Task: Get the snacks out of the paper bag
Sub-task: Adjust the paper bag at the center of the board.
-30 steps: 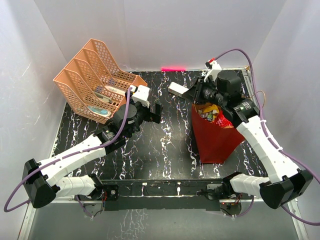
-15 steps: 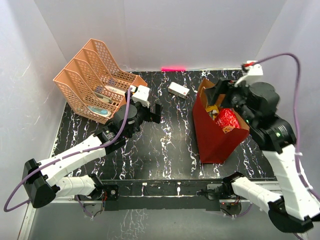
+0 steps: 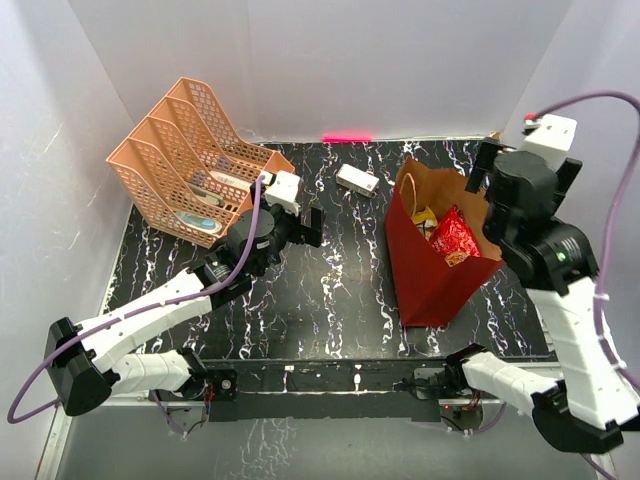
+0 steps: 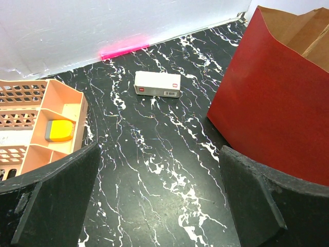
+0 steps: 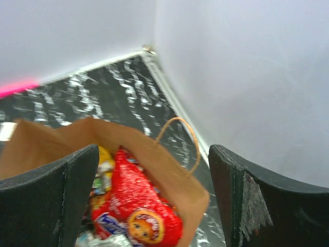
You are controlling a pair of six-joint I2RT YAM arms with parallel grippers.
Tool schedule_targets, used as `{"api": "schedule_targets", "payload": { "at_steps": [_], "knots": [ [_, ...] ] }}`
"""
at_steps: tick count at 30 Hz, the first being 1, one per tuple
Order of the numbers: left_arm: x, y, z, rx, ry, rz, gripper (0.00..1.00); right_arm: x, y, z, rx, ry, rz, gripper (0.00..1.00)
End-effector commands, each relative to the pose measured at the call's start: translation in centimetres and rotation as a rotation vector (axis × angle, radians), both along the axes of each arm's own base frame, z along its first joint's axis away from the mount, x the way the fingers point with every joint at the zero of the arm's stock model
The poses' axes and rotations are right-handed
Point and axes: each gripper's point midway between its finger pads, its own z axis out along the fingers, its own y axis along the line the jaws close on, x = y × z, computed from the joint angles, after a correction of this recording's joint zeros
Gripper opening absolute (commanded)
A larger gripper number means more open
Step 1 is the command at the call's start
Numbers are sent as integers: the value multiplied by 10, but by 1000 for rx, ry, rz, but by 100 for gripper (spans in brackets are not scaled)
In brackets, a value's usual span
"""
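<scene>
The paper bag (image 3: 432,280), red outside and brown inside, stands upright right of centre with its mouth open. A red crinkly chip bag (image 3: 455,238) and a yellow packet (image 3: 424,215) show inside it. In the right wrist view the chip bag (image 5: 136,206) with its cartoon face lies below my right gripper (image 5: 153,154), which hangs open and empty over the bag's far right rim and cord handle (image 5: 180,136). My left gripper (image 4: 159,154) is open and empty well above the table, left of the paper bag (image 4: 277,113).
A small white box (image 3: 357,180) lies on the black marble table left of the bag. The peach mesh file rack (image 3: 185,165) stands at the back left with items in its slots. White walls close in the back and both sides.
My right gripper opened, swung right and rose above the bag's right rim. The left arm has not moved.
</scene>
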Motion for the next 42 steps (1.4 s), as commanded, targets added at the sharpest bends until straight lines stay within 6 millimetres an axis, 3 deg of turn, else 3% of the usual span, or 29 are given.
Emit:
{"api": "schedule_targets", "payload": {
  "at_steps": [1,6,9,15,22,28,35,38,42],
  "knots": [
    [0,2,10,-27,-26,12,98,-3,-32,-7,-175,110,-218,93],
    [-1,2,12,-30,-32,12,98,15,-35,-27,-204,184,-208,95],
    [-2,4,14,-33,-37,12,98,29,-58,-53,-158,267,-195,95],
    [-4,5,17,-38,-44,15,98,36,-69,-86,-40,305,-158,94],
    [-8,0,16,-44,-45,-3,98,40,-79,-101,-4,314,-168,72],
    [-11,-1,18,-53,-55,-9,98,53,-79,-95,-12,281,-146,60],
    [-13,2,24,-67,-65,-3,98,59,-63,-84,8,245,-33,28],
    [-14,2,24,-65,-64,-5,98,64,-42,-67,22,186,98,14],
    [-12,4,24,-60,-65,10,98,66,9,-32,87,45,380,10]
  ]
}}
